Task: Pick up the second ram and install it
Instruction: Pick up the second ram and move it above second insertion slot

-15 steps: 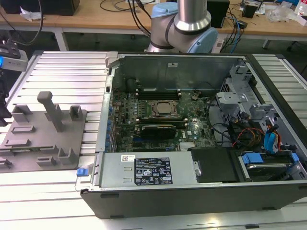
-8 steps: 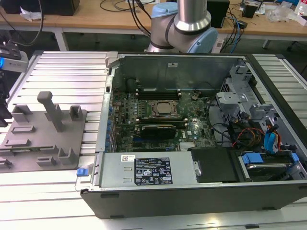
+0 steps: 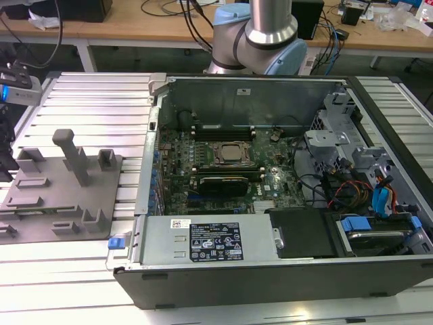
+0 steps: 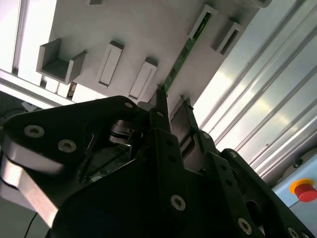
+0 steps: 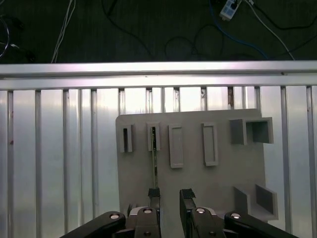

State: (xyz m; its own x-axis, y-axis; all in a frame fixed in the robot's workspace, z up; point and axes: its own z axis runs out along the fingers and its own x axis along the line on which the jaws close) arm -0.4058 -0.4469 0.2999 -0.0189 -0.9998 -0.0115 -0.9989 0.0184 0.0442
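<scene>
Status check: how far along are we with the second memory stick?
Done: a first stick looks already seated on the motherboard. In hand: nothing yet; the open gripper hovers over the gray holder, one finger beside the second stick standing in its slot. Left: the pick-up and the install.

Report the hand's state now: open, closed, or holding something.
Hand: open, gripping nothing. One fingertip sits close to the second ram, which stands on edge in the grey fixture.
</scene>
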